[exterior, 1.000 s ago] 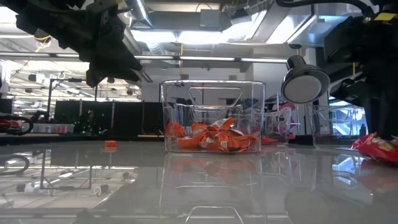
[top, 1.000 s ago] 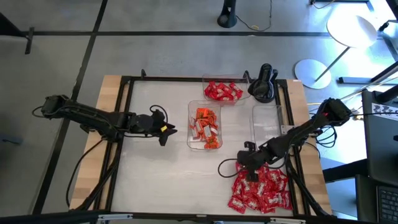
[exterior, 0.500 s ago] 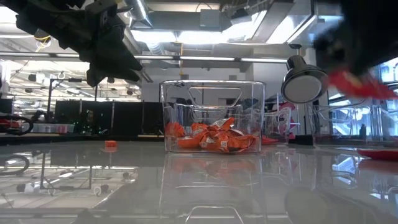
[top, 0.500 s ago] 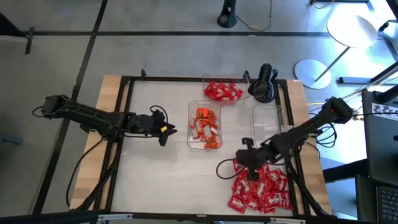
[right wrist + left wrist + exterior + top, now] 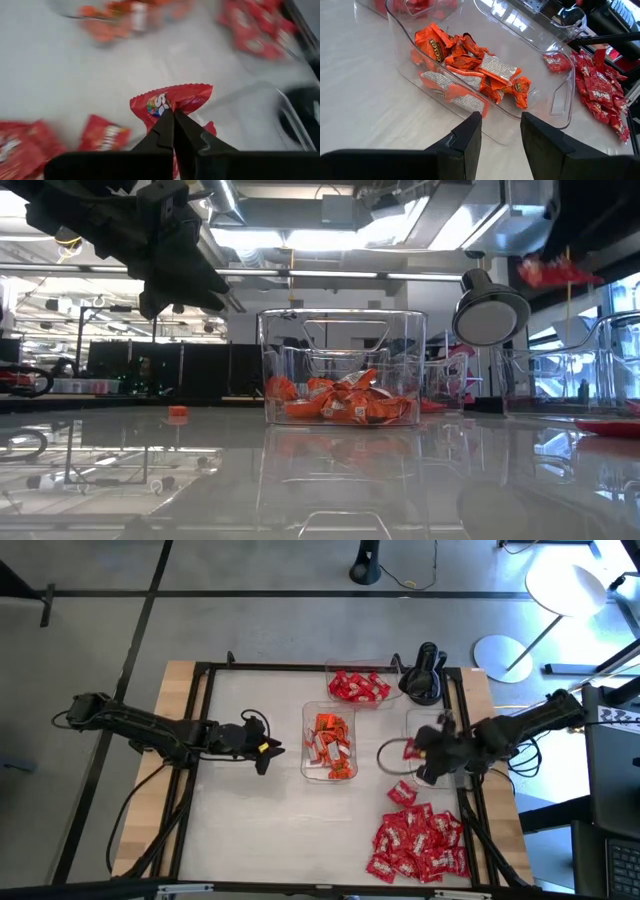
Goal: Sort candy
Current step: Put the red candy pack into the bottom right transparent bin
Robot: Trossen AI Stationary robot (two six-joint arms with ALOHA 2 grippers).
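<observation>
Right wrist view shows my right gripper point(image 5: 173, 120) clamped on a red wrapped candy point(image 5: 172, 101); left gripper point(image 5: 501, 131) waits, fingers apart.

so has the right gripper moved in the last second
Yes. In the high view the right gripper has left the loose candy pile and now sits by the empty tray, jaws shut on a red candy.
</observation>
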